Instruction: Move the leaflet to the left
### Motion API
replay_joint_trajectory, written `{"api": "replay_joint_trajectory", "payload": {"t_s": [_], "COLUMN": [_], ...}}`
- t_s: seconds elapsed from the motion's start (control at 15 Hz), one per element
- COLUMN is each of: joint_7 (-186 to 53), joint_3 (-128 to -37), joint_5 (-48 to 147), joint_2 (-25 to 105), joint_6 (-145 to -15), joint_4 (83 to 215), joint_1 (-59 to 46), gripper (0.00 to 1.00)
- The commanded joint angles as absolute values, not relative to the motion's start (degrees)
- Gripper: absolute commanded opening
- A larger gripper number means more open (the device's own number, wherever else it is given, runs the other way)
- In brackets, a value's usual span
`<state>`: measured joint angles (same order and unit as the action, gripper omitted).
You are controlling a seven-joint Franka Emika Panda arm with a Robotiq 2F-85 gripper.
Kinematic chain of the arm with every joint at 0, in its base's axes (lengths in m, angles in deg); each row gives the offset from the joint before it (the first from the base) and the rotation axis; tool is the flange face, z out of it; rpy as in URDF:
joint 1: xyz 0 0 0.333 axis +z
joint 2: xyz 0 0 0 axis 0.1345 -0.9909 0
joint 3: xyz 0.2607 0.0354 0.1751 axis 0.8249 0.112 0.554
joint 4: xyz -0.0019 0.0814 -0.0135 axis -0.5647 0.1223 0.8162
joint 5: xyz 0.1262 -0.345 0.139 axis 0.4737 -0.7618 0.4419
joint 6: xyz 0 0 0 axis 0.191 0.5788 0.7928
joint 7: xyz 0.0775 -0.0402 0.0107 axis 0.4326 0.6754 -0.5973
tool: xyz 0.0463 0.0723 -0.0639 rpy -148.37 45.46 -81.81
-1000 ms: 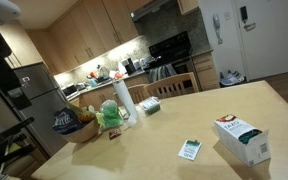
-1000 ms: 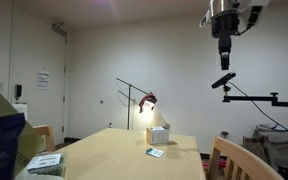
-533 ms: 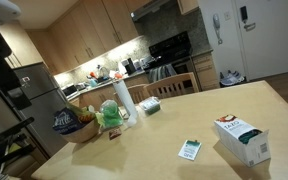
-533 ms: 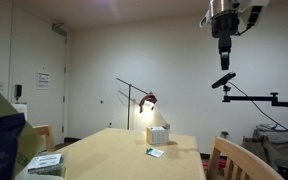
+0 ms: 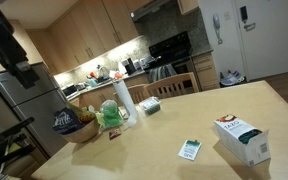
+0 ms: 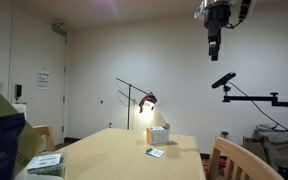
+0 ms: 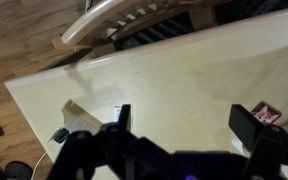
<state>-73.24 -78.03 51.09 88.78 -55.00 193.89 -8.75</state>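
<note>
The leaflet (image 5: 190, 149), a small white card with green print, lies flat on the wooden table (image 5: 184, 115), just beside the white-and-green carton box (image 5: 242, 138). In an exterior view the leaflet (image 6: 155, 152) lies in front of the box (image 6: 159, 134). My gripper (image 6: 215, 48) hangs high above the table, far from the leaflet, and shows as a dark shape (image 5: 24, 72) at the upper left. In the wrist view my gripper (image 7: 186, 122) is open and empty above bare tabletop. The box (image 7: 84, 118) lies at its left, with a small card-like piece (image 7: 60, 134) beside it.
A paper towel roll (image 5: 123, 98), a green bag (image 5: 110, 115) and a blue snack bag in a basket (image 5: 67, 122) stand at the table's far end. A chair (image 6: 234, 160) stands by the table. A lamp arm (image 6: 134, 90) is behind.
My arm has shifted sideways and slightly up, high above the table. The leaflet and box have not moved.
</note>
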Motion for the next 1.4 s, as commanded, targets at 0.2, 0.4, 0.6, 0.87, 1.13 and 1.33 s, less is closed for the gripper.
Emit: {"api": "replay_joint_trajectory", "payload": {"t_s": [0.2,0.4,0.6,0.87,1.13,1.33], "joint_7": [-72.42,-69.58,-60.26,-46.75,-48.16,-48.17], "joint_3": [-79.52,-79.93,-79.2,-78.74,-79.71,-79.82], "joint_5": [50.27,49.78,46.64,39.05,39.37,39.38], "joint_2": [78.09,72.2,66.57,60.57,59.24,57.73], "joint_6": [-54.94,-56.22,-61.14,-66.96,-66.08,-65.83], "joint_4": [182.02,178.08,176.09,174.88,175.76,174.69], "joint_1": [-9.59,-10.84,-12.68,-13.06,-11.78,-11.59], "gripper": [1.0,1.0,1.0,1.0,1.0,1.0]}}
